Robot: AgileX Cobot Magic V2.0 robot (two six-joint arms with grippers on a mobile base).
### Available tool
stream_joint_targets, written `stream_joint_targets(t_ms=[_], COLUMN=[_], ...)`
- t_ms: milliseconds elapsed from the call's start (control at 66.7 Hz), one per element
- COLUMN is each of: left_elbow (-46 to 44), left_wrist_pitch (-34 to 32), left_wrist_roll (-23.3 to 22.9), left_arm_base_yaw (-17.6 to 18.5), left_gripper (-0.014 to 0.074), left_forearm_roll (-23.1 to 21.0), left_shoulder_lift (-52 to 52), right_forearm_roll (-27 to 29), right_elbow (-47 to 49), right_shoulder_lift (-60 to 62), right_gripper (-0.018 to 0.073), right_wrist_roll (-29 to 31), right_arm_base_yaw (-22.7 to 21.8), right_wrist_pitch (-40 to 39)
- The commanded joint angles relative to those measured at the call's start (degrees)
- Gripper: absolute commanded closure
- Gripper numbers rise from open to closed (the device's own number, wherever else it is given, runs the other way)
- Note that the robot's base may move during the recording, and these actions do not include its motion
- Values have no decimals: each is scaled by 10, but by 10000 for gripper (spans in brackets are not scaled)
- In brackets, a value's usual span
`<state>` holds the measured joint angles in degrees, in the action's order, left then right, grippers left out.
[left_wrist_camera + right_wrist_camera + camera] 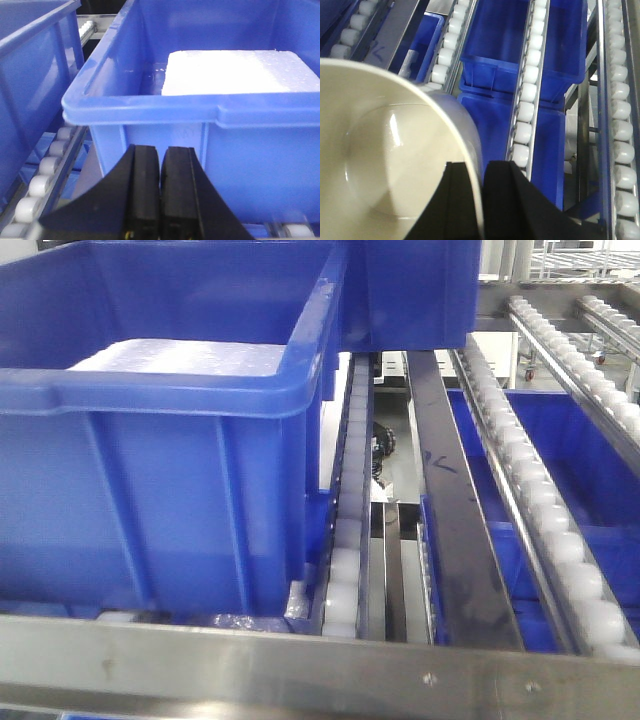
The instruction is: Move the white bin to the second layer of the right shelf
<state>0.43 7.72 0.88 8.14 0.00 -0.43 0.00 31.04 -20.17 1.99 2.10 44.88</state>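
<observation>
Two claws show, each only in its own wrist view. The right claw [482, 200] is pinched on the rim of the white bin [380, 165], one black finger inside the wall and one outside, so the tub hangs from its thin edge and fills the lower left of that frame. The grip on the rim looks chosen because the tub has no handles. The bin is empty: only its glossy cream floor shows. It is held above the roller lanes [527, 95], which run up the frame between dark rails, and it does not seem to rest on them yet; I judge the carry to the right shelf second layer [545, 530] is under way, with the set-down not yet done.

The left claw [160, 195], at the bottom middle of its frame, has its two fingers pressed together with nothing between them, parked in front of a blue crate [200, 110] and apparently idle.

That crate holds a white foam-like slab [240, 72] lying flat. Below the rollers in the right wrist view, further blue crates [520, 40] stand empty. In the front view the open lanes lie to the right of centre, where the tub could sit.
</observation>
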Motion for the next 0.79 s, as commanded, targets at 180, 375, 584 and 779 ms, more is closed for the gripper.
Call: stream_joint_targets(t_ms=[180, 375, 584, 779], left_elbow=[21, 21, 21, 21], left_wrist_pitch=[-50, -50, -50, -50], left_wrist_roll=[-2, -2, -2, -2], left_arm_base_yaw=[2, 2, 2, 2], left_gripper=[512, 512, 512, 512], left_forearm_roll=[0, 0, 0, 0], left_shoulder_lift=[-9, -9, -9, -9], right_forearm_roll=[-5, -5, 0, 0], right_elbow=[18, 18, 18, 18], right_shoulder_lift=[-4, -4, -4, -4], right_gripper=[447, 447, 447, 445], right_wrist_roll=[3, 3, 3, 3], right_arm_base_yaw=[-2, -2, -2, -2], right_wrist_pitch=[-52, -52, -56, -47])
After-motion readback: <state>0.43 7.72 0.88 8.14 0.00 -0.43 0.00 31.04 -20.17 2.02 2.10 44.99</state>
